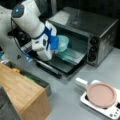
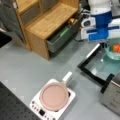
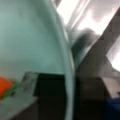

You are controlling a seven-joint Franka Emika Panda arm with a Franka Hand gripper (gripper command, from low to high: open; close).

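Gripper (image 1: 57,43) clamps bowl (image 1: 62,43) rim, one finger inside, one outside, per wrist view (image 3: 66,82). Bowl sits at oven (image 1: 100,32) mouth above open door (image 2: 100,66); carrot (image 2: 116,47) inside bowl. Judgement: keep bowl level so carrot stays put; keep grip firm on thin rim; clear door edge and oven frame. Pan (image 2: 53,96) on hot plate (image 2: 37,107) well apart.

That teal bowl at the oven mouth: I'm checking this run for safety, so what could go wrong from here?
1. The gripper pinches only the rim of the teal bowl, so the bowl might tip or slip.
2. The orange item inside could roll out if it tilts.
3. The bowl hangs over the open glass oven door; a drop could strike it.
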